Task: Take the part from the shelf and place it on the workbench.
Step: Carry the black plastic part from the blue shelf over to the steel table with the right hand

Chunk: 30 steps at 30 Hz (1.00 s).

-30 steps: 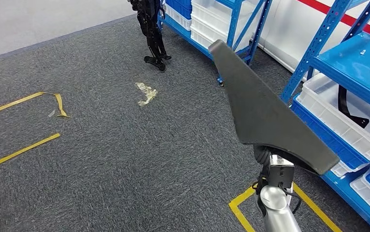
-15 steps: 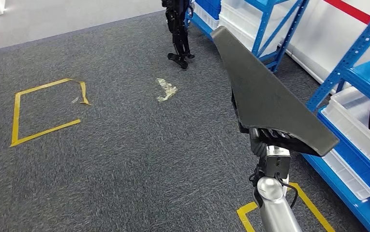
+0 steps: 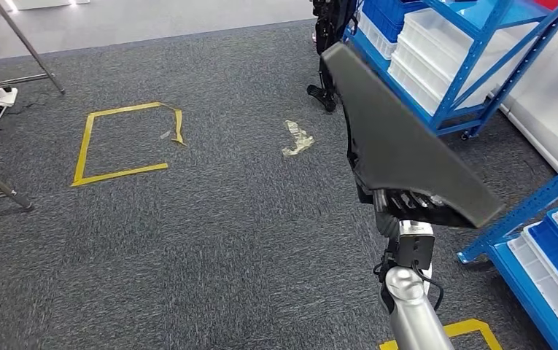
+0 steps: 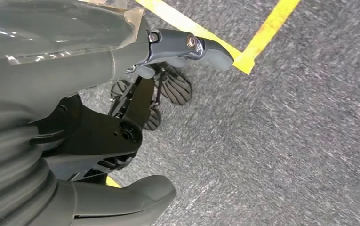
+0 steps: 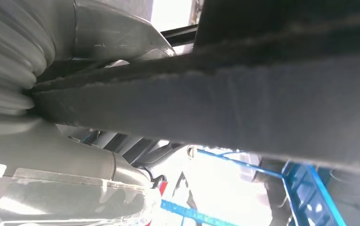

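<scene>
In the head view the whole scene has slid right since the earlier frames, a turn of the camera: the yellow tape square (image 3: pixel 126 142) now lies nearer the middle of the carpet (image 3: pixel 210 240), the blue shelf (image 3: pixel 473 65) sits farther right, and metal legs have come in at the left, while the right hand (image 3: pixel 400 208) still holds the dark part (image 3: pixel 400 146) up from beneath, clear of the shelf. In the left wrist view the left hand (image 4: pixel 121 122) hangs over carpet and yellow tape, fingers curled in with nothing in them. In the right wrist view the part (image 5: pixel 262 99) crosses the picture, clamped against the right hand (image 5: pixel 51 108).
</scene>
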### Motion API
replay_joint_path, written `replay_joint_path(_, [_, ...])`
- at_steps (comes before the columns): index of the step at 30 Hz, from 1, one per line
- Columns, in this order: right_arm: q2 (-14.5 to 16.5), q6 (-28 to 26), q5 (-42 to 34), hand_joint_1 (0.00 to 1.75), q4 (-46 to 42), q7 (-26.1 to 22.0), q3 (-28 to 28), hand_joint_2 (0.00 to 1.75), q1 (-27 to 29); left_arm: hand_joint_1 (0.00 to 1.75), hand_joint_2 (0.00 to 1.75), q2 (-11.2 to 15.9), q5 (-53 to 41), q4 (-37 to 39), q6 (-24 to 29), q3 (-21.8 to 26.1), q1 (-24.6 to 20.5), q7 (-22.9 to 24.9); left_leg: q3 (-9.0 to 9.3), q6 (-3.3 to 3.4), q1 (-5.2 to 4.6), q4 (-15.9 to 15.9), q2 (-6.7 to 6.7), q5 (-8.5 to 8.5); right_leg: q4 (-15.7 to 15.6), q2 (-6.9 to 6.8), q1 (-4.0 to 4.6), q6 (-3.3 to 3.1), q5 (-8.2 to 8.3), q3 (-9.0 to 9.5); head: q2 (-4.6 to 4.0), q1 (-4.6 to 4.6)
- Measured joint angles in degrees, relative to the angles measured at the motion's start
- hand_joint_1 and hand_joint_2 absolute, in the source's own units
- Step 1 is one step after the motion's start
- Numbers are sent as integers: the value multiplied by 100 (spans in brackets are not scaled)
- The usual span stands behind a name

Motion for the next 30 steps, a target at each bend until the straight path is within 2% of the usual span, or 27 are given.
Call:
replay_joint_path(2, [-12, -58, -47, 173, 30, -40, 6, 175, 3, 0, 175, 12, 6, 0, 75, -16, 4, 28, -32, -61, 13, -7, -58, 12, 4, -82, 23, -116, 19, 5, 1, -3])
replay_joint_path(3, [-14, -82, -64, 173, 40, -51, 8, 175, -1, 0, 175, 19, 10, 1, 111, -20, 6, 37, -51, -85, 19, 18, 11, -6, -2, -123, 20, -161, 29, 9, 1, -3])
replay_joint_path(4, [-16, -99, -76, 173, 46, -58, 8, 175, -6, 0, 175, 26, 14, 1, 133, -23, 5, 40, -107, -107, 19, 124, 150, -77, -9, -170, 15, -211, 35, 17, 1, -9])
replay_joint_path(5, [-18, -113, -83, 173, 51, -64, 8, 175, -9, 0, 175, 32, 17, 1, 141, -28, -1, 41, -214, -124, 17, 345, 325, -208, -17, -220, 11, -255, 37, 25, 1, -14])
replay_joint_path(6, [-20, -125, -86, 173, 58, -68, 8, 175, -6, 0, 175, 32, 20, 1, 143, -37, -8, 41, -386, -136, 13, 697, 507, -388, -18, -275, 30, -286, 31, 29, 0, -20])
replay_joint_path(7, [-21, -135, -86, 173, 65, -72, 8, 175, 4, 0, 175, 32, 22, 1, 142, -45, -15, 41, -595, -147, 16, 1108, 608, -575, -17, -337, 46, -310, 23, 29, 0, -25])
replay_joint_path(8, [-22, -146, -86, 173, 73, -75, 9, 175, 16, 0, 175, 31, 24, 2, 141, -52, -17, 41, -775, -152, 22, 1468, 646, -707, -17, -404, 64, -319, 16, 28, 0, -23])
replay_joint_path(9, [-21, -162, -85, 173, 80, -79, 10, 175, 29, 0, 175, 29, 24, 2, 141, -58, -16, 41, -883, -150, 25, 1673, 658, -748, -17, -476, 77, -327, 10, 28, 0, -23])
replay_joint_path(10, [-18, -180, -81, 173, 83, -83, 12, 175, 41, 0, 175, 28, 24, 2, 145, -63, -14, 41, -871, -141, 25, 1644, 668, -683, -17, -542, 85, -332, 5, 31, 0, -23])
replay_joint_path(11, [-15, -201, -73, 173, 84, -87, 15, 175, 52, 0, 175, 31, 22, 2, 150, -67, -13, 41, -732, -122, 24, 1378, 702, -529, -17, -609, 93, -337, -1, 38, 0, -23])
replay_joint_path(13, [-10, -234, -55, 173, 84, -95, 24, 175, 69, 0, 175, 38, 19, 2, 158, -79, -21, 41, -281, -62, -13, 565, 967, -221, -13, -726, 126, -324, -24, 60, 0, -23])
replay_joint_path(14, [-11, -245, -49, 173, 83, -98, 28, 175, 75, 0, 175, 40, 18, 2, 159, -85, -30, 41, -118, -33, -41, 262, 1086, -142, -13, -779, 146, -304, -38, 71, 0, -20])
replay_joint_path(15, [-10, -249, -46, 173, 82, -101, 32, 175, 82, 0, 175, 43, 17, 2, 159, -89, -37, 41, -40, -11, -70, 107, 1163, -125, -14, -831, 165, -278, -52, 81, 0, -17])
replay_joint_path(16, [-7, -250, -45, 173, 81, -102, 35, 175, 91, 0, 175, 47, 17, 2, 159, -92, -42, 41, -39, 3, -98, 75, 1143, -140, -20, -892, 177, -252, -64, 90, 0, -14])
replay_joint_path(17, [-2, -251, -45, 173, 80, -103, 40, 175, 96, 0, 175, 51, 17, 2, 162, -92, -43, 41, -36, 28, -107, 58, 1059, -127, -30, -958, 175, -226, -74, 109, 0, -12])
replay_joint_path(18, [3, -252, -45, 173, 79, -103, 45, 175, 101, 0, 175, 52, 17, 2, 172, -93, -40, 42, -13, 57, -101, 34, 986, -108, -11, -954, 167, -197, -96, 112, 0, -12])
replay_joint_path(19, [7, -253, -44, 173, 78, -104, 49, 175, 108, 0, 175, 53, 18, 2, 188, -93, -44, 44, 15, 95, -87, 5, 913, -82, 62, -854, 157, -177, -144, 88, 0, -10])
replay_joint_path(20, [7, -255, -45, 173, 77, -108, 53, 175, 120, 0, 175, 53, 21, 2, 205, -93, -52, 49, 44, 131, -65, -23, 842, -56, 249, -693, 150, -170, -241, 8, 0, -7])
replay_joint_path(22, [-16, -258, -87, 173, 91, -127, 64, 175, 168, 0, 175, 54, 33, 3, 231, -93, -68, 69, 55, 172, -38, -41, 683, -32, 976, -352, 135, -195, -548, -347, 0, -1])
replay_joint_path(23, [-38, -258, -134, 173, 115, -149, 70, 175, 195, 0, 175, 55, 39, 3, 242, -93, -69, 79, 51, 175, -37, -40, 591, -31, 1379, -288, 134, -198, -687, -554, 0, 1])
replay_joint_path(24, [-65, -259, -189, 173, 146, -177, 74, 175, 216, 0, 175, 55, 43, 4, 255, -93, -63, 87, 51, 176, -35, -39, 496, -31, 1649, -265, 131, -181, -755, -706, 0, 0])
replay_joint_path(25, [-91, -259, -244, 173, 179, -209, 77, 175, 231, 0, 175, 56, 44, 5, 270, -92, -55, 91, 54, 174, -31, -37, 407, -31, 1686, -257, 124, -143, -722, -751, 0, 0])
replay_joint_path(26, [-117, -260, -293, 173, 208, -241, 78, 175, 240, 0, 175, 58, 39, 6, 285, -93, -47, 91, 62, 169, -22, -33, 316, -32, 1487, -246, 110, -89, -597, -680, 0, -1])
replay_joint_path(27, [-144, -263, -331, 173, 228, -263, 80, 175, 244, 0, 175, 60, 32, 7, 293, -94, -41, 91, 70, 158, -11, -27, 232, -36, 1101, -202, 86, -28, -417, -514, 0, -1])
replay_joint_path(28, [-174, -269, -374, 173, 242, -279, 84, 175, 247, 0, 175, 62, 19, 7, 304, -98, -38, 92, 68, 135, -10, -11, 153, -44, 656, -97, 52, 30, -237, -325, 0, 2])
replay_joint_path(29, [-209, -281, -416, 173, 250, -286, 88, 175, 252, 0, 175, 64, 5, 7, 317, -102, -35, 93, 57, 105, -13, 10, 79, -56, 305, -11, 27, 42, -98, -162, 0, 1])
replay_joint_path(30, [-249, -305, -462, 173, 254, -284, 97, 175, 265, 0, 175, 67, -10, 7, 335, -109, -30, 94, 39, 70, -19, 24, 18, -64, 95, 52, 17, 23, -22, -63, 0, 1])
